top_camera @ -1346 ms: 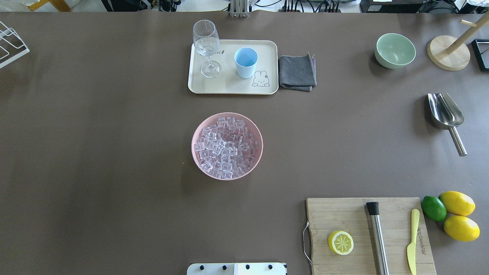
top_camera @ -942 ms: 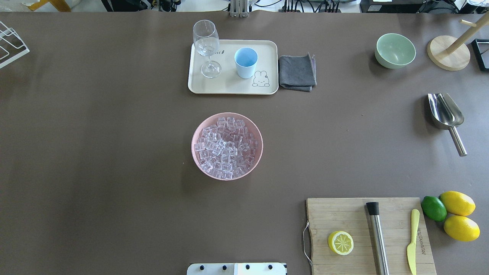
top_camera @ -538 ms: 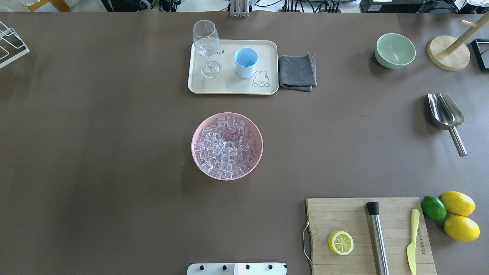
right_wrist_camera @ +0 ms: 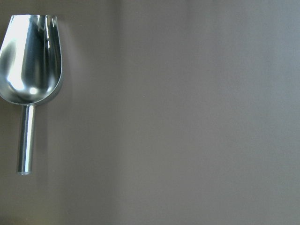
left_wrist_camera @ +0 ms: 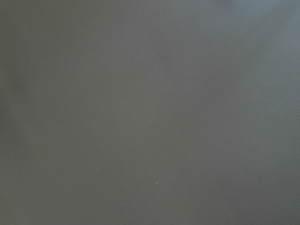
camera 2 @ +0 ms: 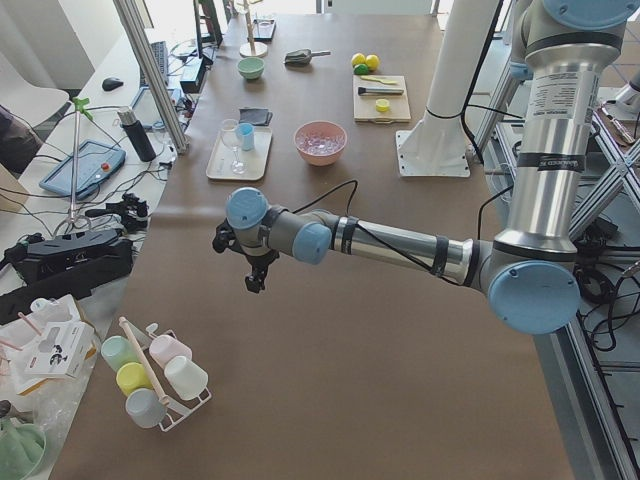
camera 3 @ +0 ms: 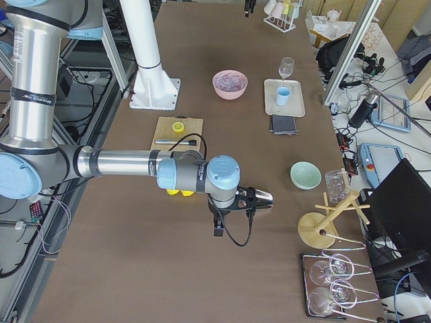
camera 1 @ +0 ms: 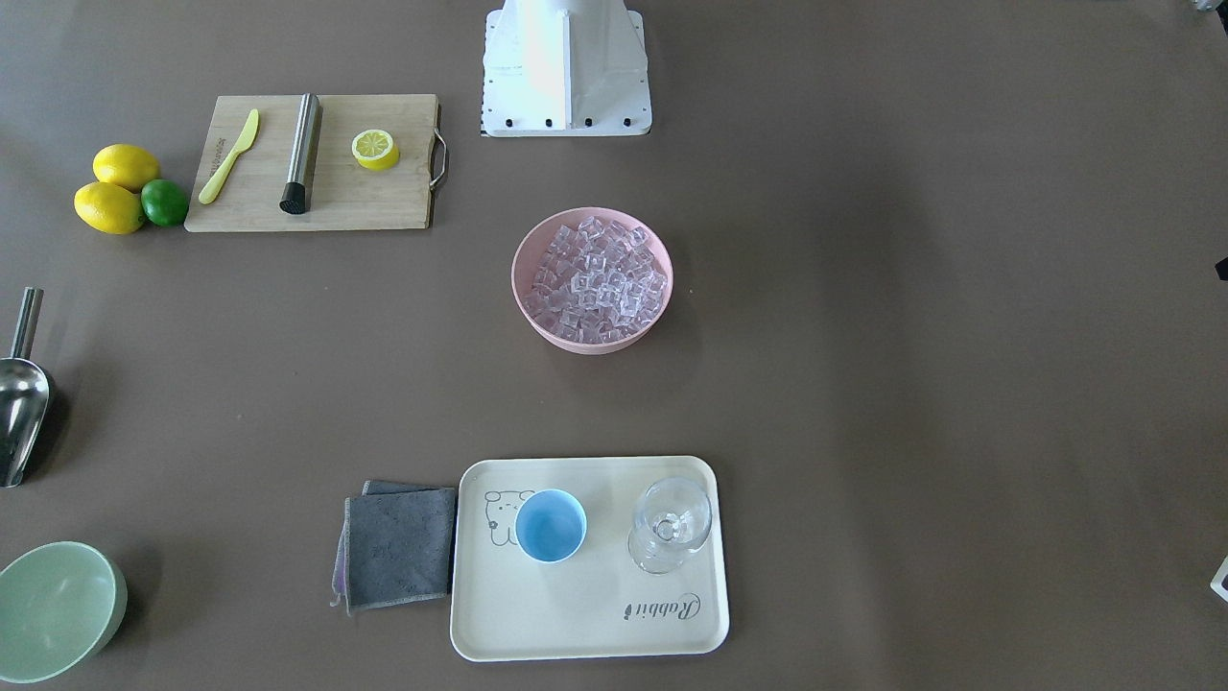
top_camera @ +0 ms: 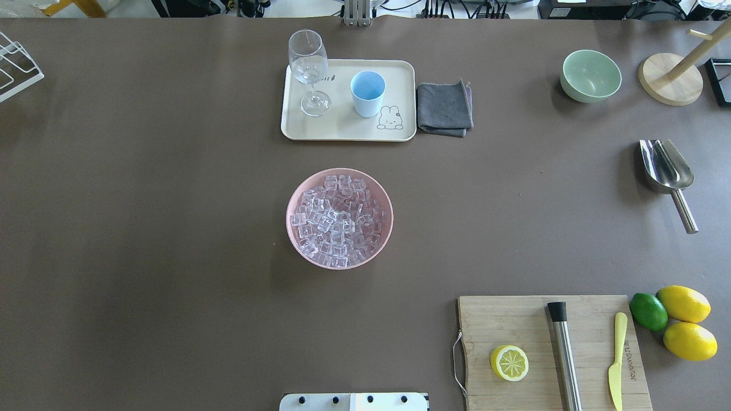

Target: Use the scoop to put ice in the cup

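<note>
The ice (top_camera: pixel 338 220) (camera 1: pixel 595 278) is heaped in a pink bowl (top_camera: pixel 297 197) at the table's middle. Beyond it, the light-blue cup (top_camera: pixel 367 91) (camera 1: pixel 550 525) stands upright on a cream tray (top_camera: pixel 342 130). The steel scoop (top_camera: pixel 667 168) (right_wrist_camera: pixel 30 61) lies on the table at the right, handle toward the robot. Only the side views show the arms. My right gripper (camera 3: pixel 217 227) hangs above the table close to the scoop (camera 3: pixel 260 198). My left gripper (camera 2: pixel 256 278) hangs over bare table far to the left. I cannot tell whether either is open or shut.
A stemmed glass (top_camera: pixel 308 68) shares the tray, with a grey cloth (top_camera: pixel 444 108) beside it. A green bowl (top_camera: pixel 590 75) and a wooden stand (top_camera: pixel 671 80) sit at the far right. A cutting board (top_camera: pixel 514 319) with rod, knife and half lemon lies near right, beside whole citrus (top_camera: pixel 682 319).
</note>
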Robot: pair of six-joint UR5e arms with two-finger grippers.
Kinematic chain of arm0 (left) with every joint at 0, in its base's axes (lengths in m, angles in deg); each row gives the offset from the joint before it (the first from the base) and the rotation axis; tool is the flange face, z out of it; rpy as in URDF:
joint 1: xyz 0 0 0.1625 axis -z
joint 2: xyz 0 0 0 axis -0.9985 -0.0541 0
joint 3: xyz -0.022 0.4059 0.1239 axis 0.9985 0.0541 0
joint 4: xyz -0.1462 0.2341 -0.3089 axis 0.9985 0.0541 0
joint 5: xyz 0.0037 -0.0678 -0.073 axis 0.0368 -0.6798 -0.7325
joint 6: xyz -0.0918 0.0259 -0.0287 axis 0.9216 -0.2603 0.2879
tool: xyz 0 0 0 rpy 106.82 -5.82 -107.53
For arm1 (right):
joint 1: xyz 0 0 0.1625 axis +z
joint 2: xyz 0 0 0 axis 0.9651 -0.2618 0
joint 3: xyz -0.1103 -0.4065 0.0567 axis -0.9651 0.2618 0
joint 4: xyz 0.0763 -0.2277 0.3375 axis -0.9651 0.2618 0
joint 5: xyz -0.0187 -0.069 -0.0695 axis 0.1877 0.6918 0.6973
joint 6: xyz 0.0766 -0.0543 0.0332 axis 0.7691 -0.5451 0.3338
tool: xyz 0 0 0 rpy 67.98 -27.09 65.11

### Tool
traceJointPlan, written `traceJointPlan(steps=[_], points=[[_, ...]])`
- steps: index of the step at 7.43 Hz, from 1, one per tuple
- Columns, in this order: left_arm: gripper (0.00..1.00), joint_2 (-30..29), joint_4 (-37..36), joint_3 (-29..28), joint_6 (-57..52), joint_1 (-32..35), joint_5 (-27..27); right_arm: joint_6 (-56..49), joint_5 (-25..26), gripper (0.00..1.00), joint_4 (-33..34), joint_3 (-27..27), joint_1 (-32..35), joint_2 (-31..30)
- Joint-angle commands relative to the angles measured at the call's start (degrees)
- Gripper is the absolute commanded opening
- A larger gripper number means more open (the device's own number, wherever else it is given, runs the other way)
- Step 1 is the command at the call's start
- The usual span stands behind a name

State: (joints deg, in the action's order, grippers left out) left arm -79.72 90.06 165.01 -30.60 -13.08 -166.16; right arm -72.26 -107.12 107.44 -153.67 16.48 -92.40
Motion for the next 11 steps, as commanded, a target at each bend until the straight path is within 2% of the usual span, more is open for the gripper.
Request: traceJointPlan(steps=[1,2,3,4,5,7,8,9,11], points=[[0.99,-4.9,6.3,2.2,0.0,-10.7,0.1,13.9,0.0,1.0,-0.9,-6.9,-7.3,-0.8],[0.99,-5.0,9.9,3.7,0.0,-13.0,0.8,19.9,0.4,1.0,-6.3,-6.9,-10.1,-1.3],[0.99,-5.0,10.4,6.5,0.0,-18.7,7.1,25.0,3.1,1.0,-14.8,-5.6,-13.1,-2.2],[0.99,-4.7,10.5,9.7,0.1,-23.3,13.2,27.4,3.6,1.0,-24.8,-4.4,-14.1,-4.3],[0.99,-5.1,10.7,9.9,0.0,-26.2,14.8,34.8,4.3,1.0,-30.2,-3.9,-15.9,-4.7],[0.99,-7.7,19.6,6.5,-1.0,-31.3,17.7,46.2,8.8,1.0,-37.3,-3.6,-21.3,-5.6],[0.99,-7.1,25.4,5.2,-1.0,-32.0,17.7,46.5,8.9,1.0,-40.6,-2.5,-22.1,-6.6],[0.99,-7.2,31.3,2.9,-1.0,-33.6,17.8,46.5,9.2,1.0,-41.1,-1.8,-23.0,-6.6],[0.99,-8.4,34.6,0.9,-0.9,-35.7,18.4,46.7,13.6,1.0,-41.9,-0.9,-26.0,-6.4]])
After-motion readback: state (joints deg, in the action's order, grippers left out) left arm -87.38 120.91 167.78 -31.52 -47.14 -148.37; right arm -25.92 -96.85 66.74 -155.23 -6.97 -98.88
